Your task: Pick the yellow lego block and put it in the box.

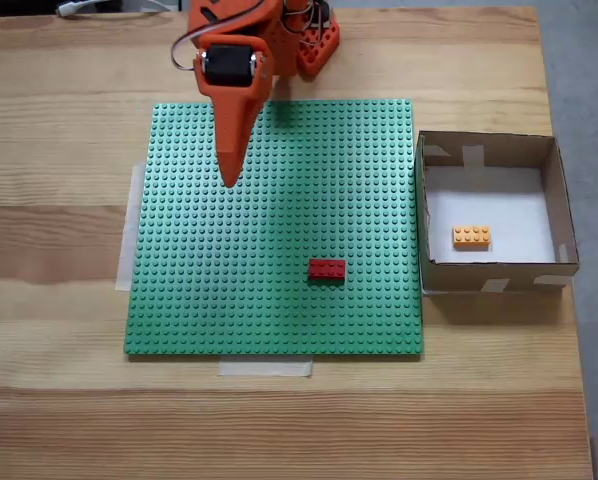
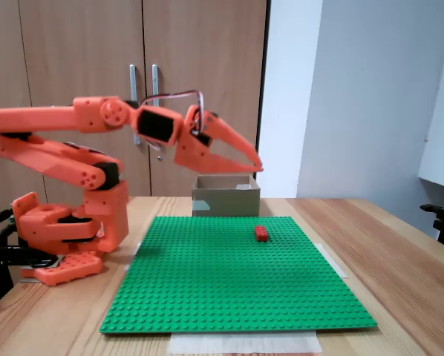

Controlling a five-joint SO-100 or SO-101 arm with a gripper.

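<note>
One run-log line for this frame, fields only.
gripper: shut, empty, above baseplate | yellow lego block: on box floor | red brick: on baseplate

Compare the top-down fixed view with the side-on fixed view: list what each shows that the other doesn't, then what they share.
Only the top-down view shows the yellow block, lying on the box's white floor.

Only the side-on view shows the cabinet doors behind, the arm's full height, and the gripper raised clear of the baseplate, fingers together.

Both show the box, baseplate, red brick and gripper.
</note>
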